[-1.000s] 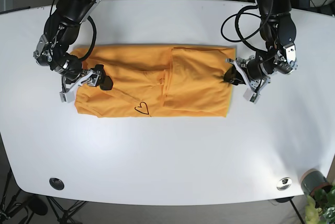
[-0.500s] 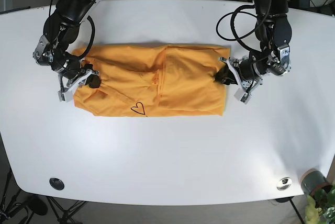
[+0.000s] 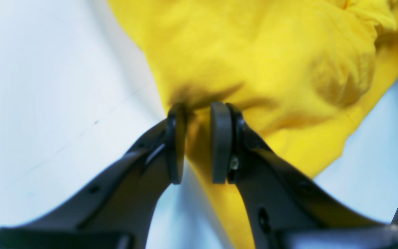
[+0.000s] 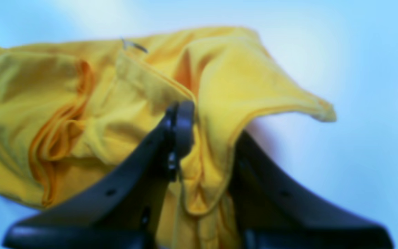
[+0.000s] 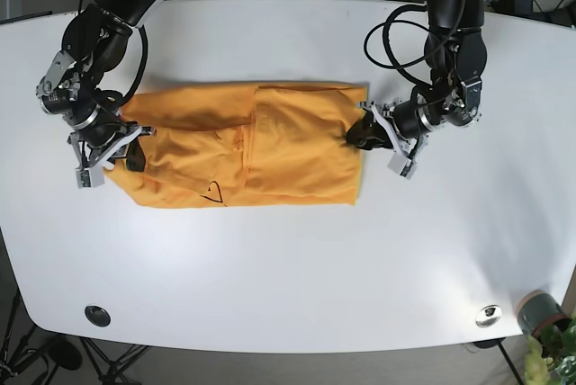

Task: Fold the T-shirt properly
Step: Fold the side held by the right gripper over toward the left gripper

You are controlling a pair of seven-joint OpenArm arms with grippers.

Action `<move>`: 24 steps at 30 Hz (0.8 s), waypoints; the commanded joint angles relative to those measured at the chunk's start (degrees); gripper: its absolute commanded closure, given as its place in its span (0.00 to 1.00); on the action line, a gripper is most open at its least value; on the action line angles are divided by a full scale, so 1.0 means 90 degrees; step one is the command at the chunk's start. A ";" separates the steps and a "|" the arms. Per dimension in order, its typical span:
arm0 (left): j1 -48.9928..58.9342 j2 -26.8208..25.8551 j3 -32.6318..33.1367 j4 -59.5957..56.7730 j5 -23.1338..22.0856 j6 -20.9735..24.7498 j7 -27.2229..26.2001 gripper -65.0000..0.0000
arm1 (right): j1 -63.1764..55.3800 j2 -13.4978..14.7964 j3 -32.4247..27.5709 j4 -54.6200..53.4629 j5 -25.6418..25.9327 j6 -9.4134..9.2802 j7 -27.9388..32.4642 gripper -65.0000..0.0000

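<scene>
T-shirt [image 5: 243, 145] lies flat mid-table [image 5: 288, 259], long axis left-right in the base view, right half already doubled over, heart print [image 5: 213, 192] near the front edge.

I've got only one short end pinched, with the right gripper. Left gripper [image 3: 197, 141] is on the end at base-view right: pads part open, pressing on the yellow cloth with no fold gripped between them, shirt running away from the jaws. Right gripper [image 4: 207, 138] is on the opposite end: one pad visible, the other buried under draped hem, closed on a bunched edge.

Key relation: the cloth spans straight between the two grippers, so any next fold turns on a line across that axis. Neither arm is nearer; each owns its own end.

Base view gives overall layout and the crease line [image 5: 253, 138], but the jaws are too small there. Wrist views show the actual grip. The right wrist view also shows the edge lifted and crumpled, which looks flat from above. My guess: that end needs tension before laying over.
</scene>
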 commanded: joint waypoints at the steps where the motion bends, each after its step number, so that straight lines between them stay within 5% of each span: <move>1: 0.0008 -0.0027 0.0018 -0.0017 0.0370 0.0083 0.0348 0.83 | 0.0115 0.0247 -0.0316 0.0433 0.0115 0.0040 -0.0058 0.99; 8: -0.0080 -0.0017 0.0242 -0.0017 0.0380 0.0083 0.0348 0.83 | 0.0105 0.0267 -0.0970 0.1488 0.0145 0.0040 -0.0556 0.99; 19: -0.0119 0.0032 0.0487 -0.0017 0.0370 0.0434 0.0309 0.83 | 0.0115 -0.0407 -0.1976 0.2035 0.0135 0.0040 -0.0878 0.99; 24: -0.0119 0.0129 0.0487 -0.0026 0.0370 0.0434 0.0309 0.83 | 0.0086 -0.1023 -0.2611 0.2016 0.0086 0.0040 -0.0878 0.99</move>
